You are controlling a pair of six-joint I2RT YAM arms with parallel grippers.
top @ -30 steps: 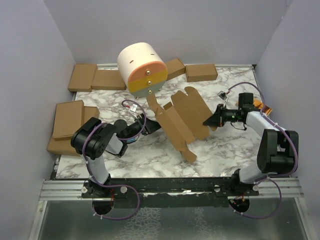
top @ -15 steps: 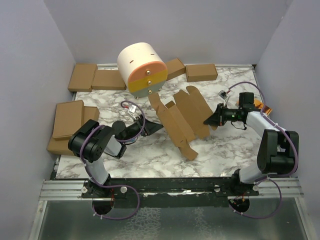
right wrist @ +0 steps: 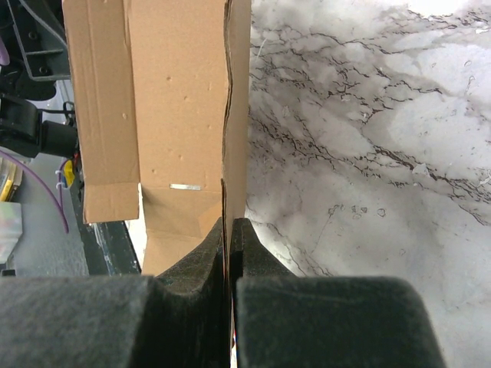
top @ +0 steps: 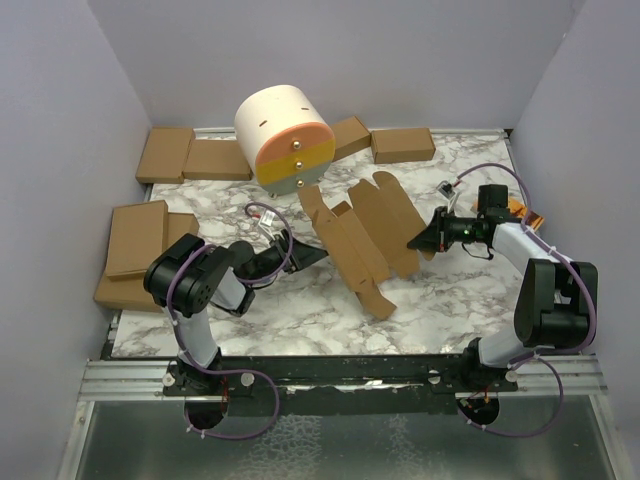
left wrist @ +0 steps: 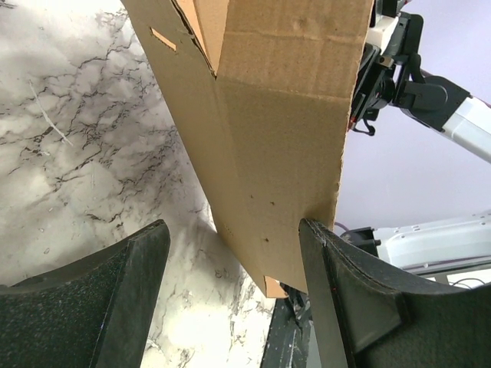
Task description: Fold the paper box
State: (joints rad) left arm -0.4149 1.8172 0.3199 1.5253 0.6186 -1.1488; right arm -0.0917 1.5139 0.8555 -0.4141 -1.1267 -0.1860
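Mid-table, the box point(top: 362, 240) sits tilted — right gripper point(top: 413, 243) pinches its right edge; left gripper point(top: 312, 256) spread wide, holding nothing.

paper box point(top: 368, 238) fills centre, bare table point(top: 290, 315) nearer

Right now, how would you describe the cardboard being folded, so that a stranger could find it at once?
On the marble table, look just in front of the round white and orange drum at the back. The cardboard sheet is there in the middle. Unlike the closed boxes along the edges, it is opened out, with flaps and slots.
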